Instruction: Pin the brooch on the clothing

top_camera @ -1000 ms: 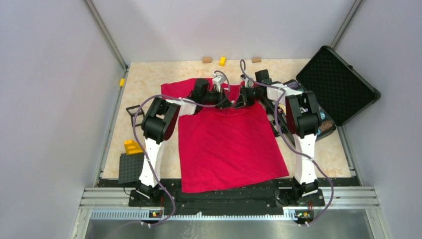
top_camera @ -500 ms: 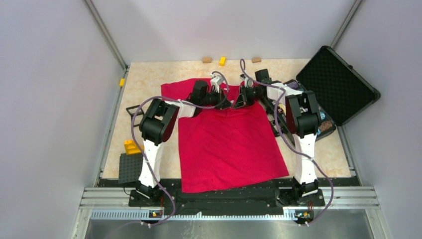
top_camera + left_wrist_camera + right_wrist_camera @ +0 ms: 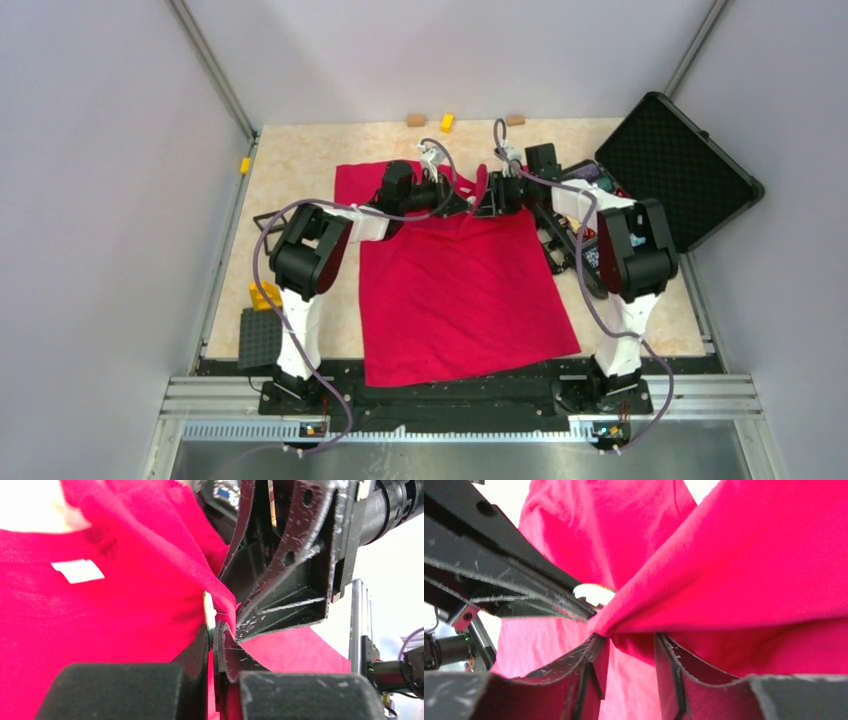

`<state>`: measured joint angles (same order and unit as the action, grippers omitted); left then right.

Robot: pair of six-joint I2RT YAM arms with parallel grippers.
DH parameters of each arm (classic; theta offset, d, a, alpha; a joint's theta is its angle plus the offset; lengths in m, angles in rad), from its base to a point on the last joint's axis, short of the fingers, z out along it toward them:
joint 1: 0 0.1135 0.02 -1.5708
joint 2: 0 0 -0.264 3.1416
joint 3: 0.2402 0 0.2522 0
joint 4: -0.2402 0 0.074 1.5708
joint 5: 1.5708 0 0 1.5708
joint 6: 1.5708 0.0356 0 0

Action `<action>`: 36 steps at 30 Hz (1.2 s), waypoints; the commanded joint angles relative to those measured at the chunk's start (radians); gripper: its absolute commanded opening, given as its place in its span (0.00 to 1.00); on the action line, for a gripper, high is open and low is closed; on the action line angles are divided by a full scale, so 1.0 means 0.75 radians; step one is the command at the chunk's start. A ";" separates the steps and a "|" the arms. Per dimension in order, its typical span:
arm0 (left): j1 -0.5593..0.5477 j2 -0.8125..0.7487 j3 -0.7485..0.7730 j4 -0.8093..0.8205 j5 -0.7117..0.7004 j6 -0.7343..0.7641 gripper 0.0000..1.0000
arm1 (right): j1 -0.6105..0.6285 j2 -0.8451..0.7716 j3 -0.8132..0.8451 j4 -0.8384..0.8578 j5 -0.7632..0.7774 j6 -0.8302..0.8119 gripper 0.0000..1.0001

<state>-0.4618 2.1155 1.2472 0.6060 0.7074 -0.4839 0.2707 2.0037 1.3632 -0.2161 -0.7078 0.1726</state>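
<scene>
When set against the overhead view of a second before, found the right gripper [image 3: 629,645] no longer clenched: fingers now parted, with a ridge of the red T-shirt [image 3: 460,290] running through the gap, resting against one finger and not squeezed by both. Found the right arm swung outward as well, toward the open black case [image 3: 680,170], and the left arm shifted a little at the elbow. Saw the collar drawn up into a small peak between the two wrists, above the flat body of the garment. Found the left gripper [image 3: 214,642] clamped tight on the brooch [image 3: 209,611], held edge-on and upright at the crest of that fold, pressed against the fabric just beside the right gripper's fingers, with the white neck label [image 3: 77,571] off to one side on the inner back of the collar. Could not confirm from any view a pin passed through the cloth or a clasp fastened, with the lower rim of the badge hidden between the pads. Judged the release as a letting-go of the fold, leaving the raised cloth to the left grip alone: either pinned and ready for testing, or liable to slip free. Judged the task near its end but not proven done.
</scene>
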 commanded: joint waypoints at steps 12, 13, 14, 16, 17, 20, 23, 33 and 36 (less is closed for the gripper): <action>-0.005 -0.160 -0.065 0.152 0.123 -0.071 0.00 | -0.013 -0.598 -0.580 0.512 0.132 -0.004 0.56; -0.003 -0.170 -0.071 0.150 0.129 -0.071 0.00 | -0.014 -0.627 -0.604 0.532 0.145 -0.004 0.56; -0.003 -0.178 -0.079 0.147 0.136 -0.072 0.00 | -0.014 -0.656 -0.638 0.564 0.154 -0.003 0.57; -0.004 -0.194 -0.090 0.145 0.152 -0.075 0.00 | -0.014 -0.705 -0.703 0.642 0.155 0.007 0.58; -0.004 -0.206 -0.099 0.145 0.159 -0.077 0.00 | -0.013 -0.723 -0.735 0.688 0.147 0.018 0.59; -0.003 -0.227 -0.119 0.152 0.178 -0.086 0.00 | -0.006 -0.759 -0.805 0.832 0.111 0.058 0.60; -0.004 -0.242 -0.138 0.168 0.192 -0.101 0.00 | 0.035 -0.745 -0.810 0.887 0.114 0.058 0.61; -0.004 -0.288 -0.177 0.183 0.212 -0.115 0.00 | 0.123 -0.575 -0.697 0.935 0.193 0.047 0.52; -0.004 -0.308 -0.190 0.170 0.177 -0.092 0.00 | 0.128 -0.550 -0.674 0.901 0.224 0.056 0.31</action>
<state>-0.4656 1.9617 1.1179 0.6796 0.8333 -0.5667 0.3561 1.5711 0.7959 0.4229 -0.5739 0.2119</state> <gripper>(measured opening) 0.025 0.416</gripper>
